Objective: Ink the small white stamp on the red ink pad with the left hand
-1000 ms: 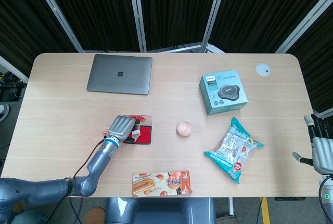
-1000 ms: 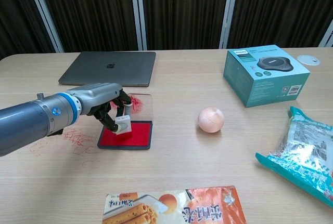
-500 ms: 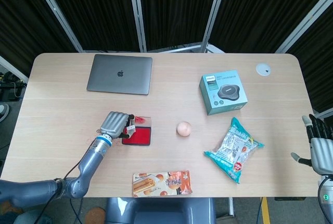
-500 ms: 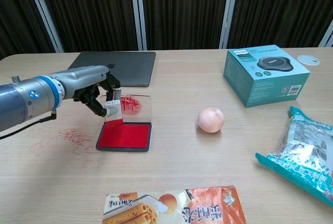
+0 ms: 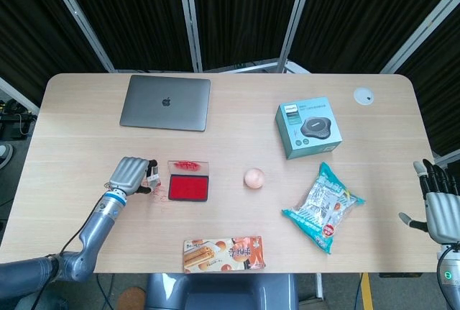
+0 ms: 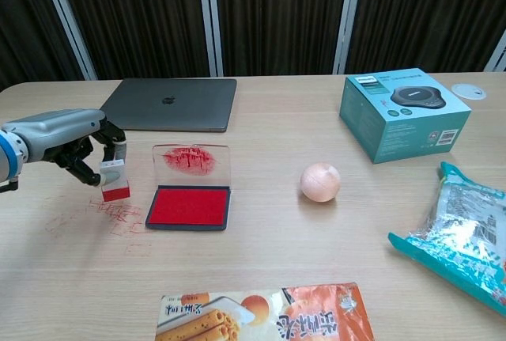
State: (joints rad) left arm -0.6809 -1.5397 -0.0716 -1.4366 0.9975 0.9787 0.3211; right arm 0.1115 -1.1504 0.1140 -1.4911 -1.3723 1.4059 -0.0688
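Moved left since the earlier frames: left hand [image 6: 75, 142] was over the ink pad [image 6: 190, 207] a second ago with the stamp [image 6: 115, 179] down on the red surface; now it is off the pad, beside its left edge, over the scribbled red marks [image 6: 118, 216] on the table [image 6: 261, 262].

Left hand clamped on the stamp, fingers curled around the small white block. Chest view shows the stamp's lower face red. It sits low over the table; whether it touches the wood I cannot tell.

Ink pad lies open, clear lid [image 6: 190, 163] standing behind it, smeared red. Nothing on the pad now.

Right hand [image 5: 437, 206] at the far right table edge, fingers spread, holding nothing, well apart from the work.

Also on the table: laptop [image 5: 165, 102] at the back left, teal box [image 5: 307, 127], a round peach-coloured ball [image 5: 254, 178], a snack bag [image 5: 324, 207], a biscuit packet [image 5: 223, 253] at the near edge, a white disc [image 5: 364, 96] at the back right.

Judgement: inking looks done — stamp face red and lifted clear of the pad. Little seems left beyond carrying the stamp away or setting it down.
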